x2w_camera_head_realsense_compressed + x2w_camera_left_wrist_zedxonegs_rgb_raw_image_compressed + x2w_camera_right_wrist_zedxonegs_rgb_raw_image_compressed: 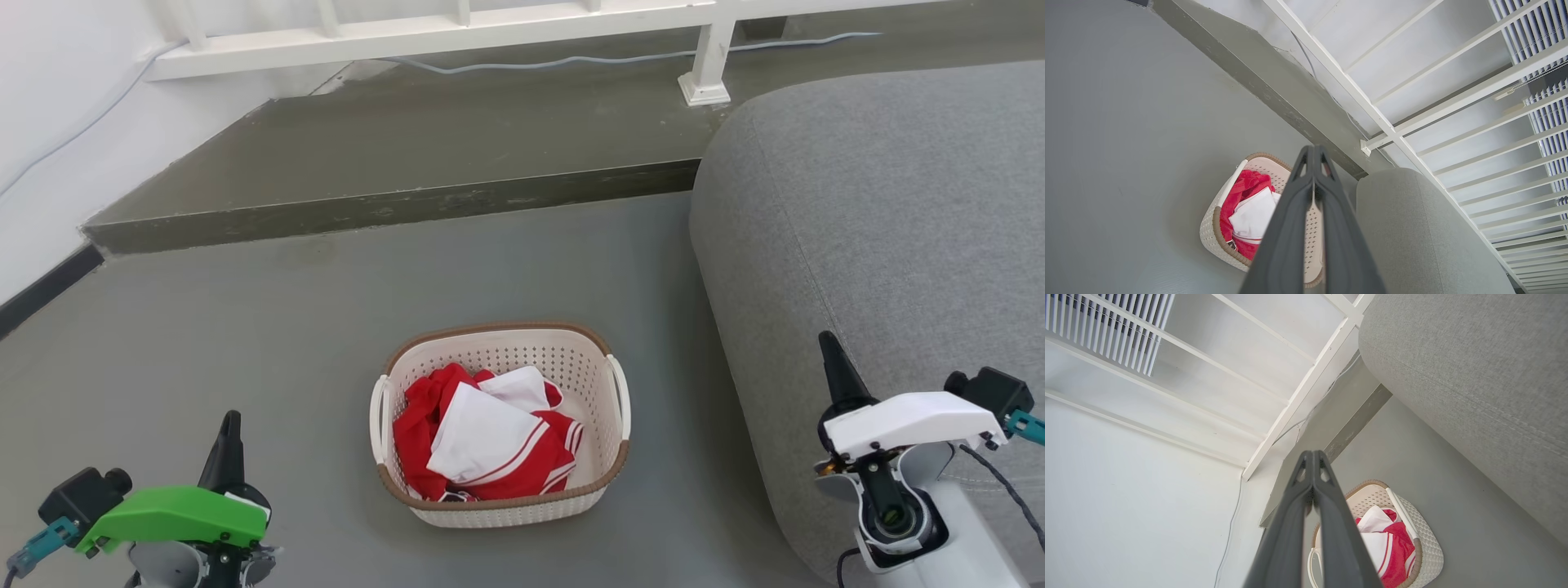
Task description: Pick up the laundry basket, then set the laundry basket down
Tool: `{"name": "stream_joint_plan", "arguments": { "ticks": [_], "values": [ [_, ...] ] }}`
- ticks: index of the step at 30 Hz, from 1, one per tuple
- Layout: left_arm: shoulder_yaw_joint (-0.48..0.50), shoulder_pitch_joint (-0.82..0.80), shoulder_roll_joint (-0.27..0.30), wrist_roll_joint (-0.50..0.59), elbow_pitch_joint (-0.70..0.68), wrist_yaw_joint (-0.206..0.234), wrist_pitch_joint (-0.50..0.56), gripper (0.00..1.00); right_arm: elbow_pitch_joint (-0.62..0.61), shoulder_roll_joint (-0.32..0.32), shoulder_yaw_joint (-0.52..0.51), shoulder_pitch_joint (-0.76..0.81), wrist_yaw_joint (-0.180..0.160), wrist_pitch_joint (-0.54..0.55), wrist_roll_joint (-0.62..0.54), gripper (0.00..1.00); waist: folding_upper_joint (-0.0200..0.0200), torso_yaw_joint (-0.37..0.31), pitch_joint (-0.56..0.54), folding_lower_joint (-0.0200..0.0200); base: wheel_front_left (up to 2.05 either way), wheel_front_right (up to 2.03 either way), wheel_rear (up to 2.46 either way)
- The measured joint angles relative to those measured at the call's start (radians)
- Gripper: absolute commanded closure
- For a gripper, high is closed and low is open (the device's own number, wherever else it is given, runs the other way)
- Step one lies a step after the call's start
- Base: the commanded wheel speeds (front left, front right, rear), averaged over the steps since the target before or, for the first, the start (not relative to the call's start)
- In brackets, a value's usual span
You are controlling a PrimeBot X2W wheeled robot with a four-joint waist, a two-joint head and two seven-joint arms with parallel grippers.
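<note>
Meanwhile, the laundry basket [506, 513], holding red-and-white clothes [490, 445], sits on the floor [245, 327] just beside the grey sofa [882, 204]; the left gripper [233, 418] hangs well apart from that sofa, the right gripper [826, 339] near it, both clenched on nothing.

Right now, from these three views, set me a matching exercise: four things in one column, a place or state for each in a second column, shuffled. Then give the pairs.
Things
1. laundry basket
2. red and white clothes
3. left tool
4. right tool

Places and states
A. shut, with a white cover at its base
B. standing on the grey floor
C. shut, with a green cover at its base
D. heaped inside the basket

Pairs: 1-B, 2-D, 3-C, 4-A.
</note>
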Motion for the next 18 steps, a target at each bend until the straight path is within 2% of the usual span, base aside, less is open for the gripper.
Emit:
{"name": "stream_joint_plan", "arguments": {
  "ticks": [18],
  "values": [
    [0.031,0.000,0.000,-0.207,-0.010,-0.012,0.054,1.00,-0.013,0.015,-0.083,0.011,0.035,0.055,0.196,1.00,0.0000,0.011,-0.011,0.0000,0.00,0.00,0.00]
  ]
}}
